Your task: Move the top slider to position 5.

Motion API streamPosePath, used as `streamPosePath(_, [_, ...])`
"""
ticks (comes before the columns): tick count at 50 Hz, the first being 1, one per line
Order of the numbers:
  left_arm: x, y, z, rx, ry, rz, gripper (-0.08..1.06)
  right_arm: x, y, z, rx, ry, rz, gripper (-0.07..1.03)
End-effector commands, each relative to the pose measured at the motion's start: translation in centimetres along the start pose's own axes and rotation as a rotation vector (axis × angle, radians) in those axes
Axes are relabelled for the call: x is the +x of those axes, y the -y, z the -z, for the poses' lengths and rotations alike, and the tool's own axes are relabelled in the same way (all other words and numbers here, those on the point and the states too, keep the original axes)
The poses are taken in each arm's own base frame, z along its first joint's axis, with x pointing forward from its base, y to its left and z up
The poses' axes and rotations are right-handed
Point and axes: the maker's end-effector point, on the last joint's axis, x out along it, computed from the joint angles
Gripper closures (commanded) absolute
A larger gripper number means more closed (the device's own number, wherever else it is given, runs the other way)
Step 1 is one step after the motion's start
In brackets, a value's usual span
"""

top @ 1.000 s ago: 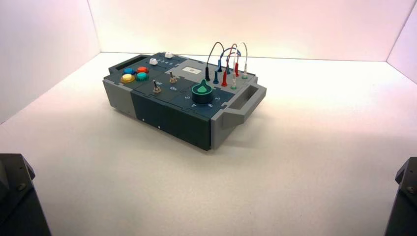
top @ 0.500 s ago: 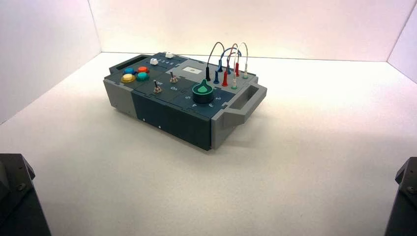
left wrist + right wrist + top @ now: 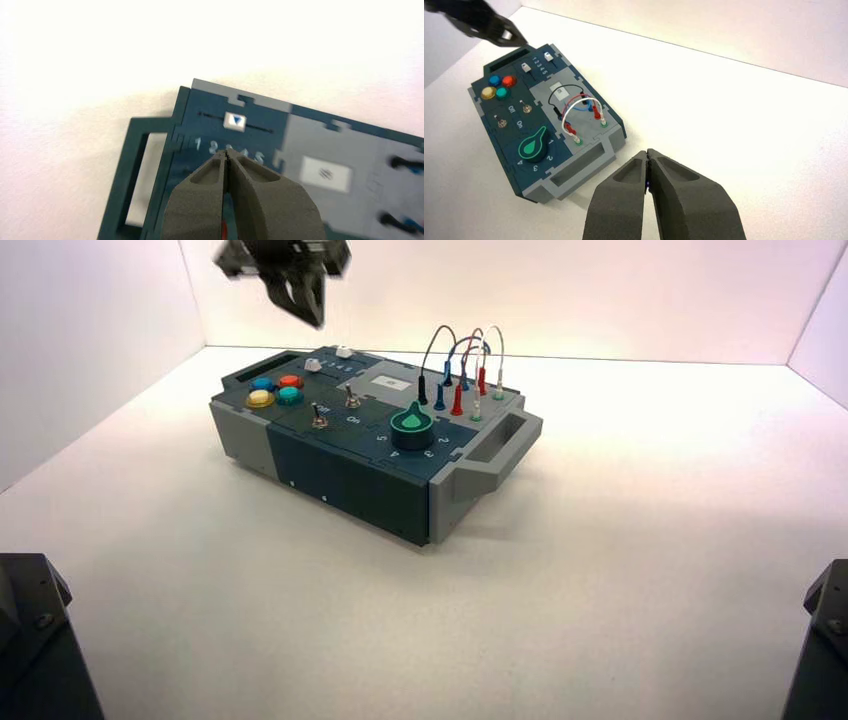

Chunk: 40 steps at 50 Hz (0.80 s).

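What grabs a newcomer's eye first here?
Probably the big green-marked dial at the box's near right corner, then the arching wires behind it. Next, the left tool, dark against the pale wall, hanging above the box's far left end, fingers shut.

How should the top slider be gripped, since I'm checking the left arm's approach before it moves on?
Grip the white knob of the top slider by its two opposite sides, coming from above with the left gripper, probably. The blocky knob stands up from its dark blue panel, and nothing covers it; the left gripper hovers above the box.
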Motion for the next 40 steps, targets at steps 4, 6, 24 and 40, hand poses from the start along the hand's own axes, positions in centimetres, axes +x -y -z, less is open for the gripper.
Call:
streamPosePath(4, [1.2, -0.1, -3.7, 0.012, 0.051, 0.000, 1.01, 0.0, -0.1, -0.7, -0.002, 0.017, -0.004, 0.99])
streamPosePath(6, [1.4, -0.1, -4.1, 0.011, 0.054, 0.001, 1.01, 0.0, -0.1, -0.7, -0.003, 0.015, -0.002, 0.99])
streamPosePath(24, [3.3, 0.0, -6.0, 0.017, 0.016, 0.013, 1.01, 0.0, -0.1, -0.7, -0.003, 0.014, -0.001, 0.99])
streamPosePath(40, [2.5, -1.4, -5.3, 0.001, 0.004, -0.001, 1.01, 0.0, 0.0, -0.7, -0.005, 0.017, 0.000, 0.99])
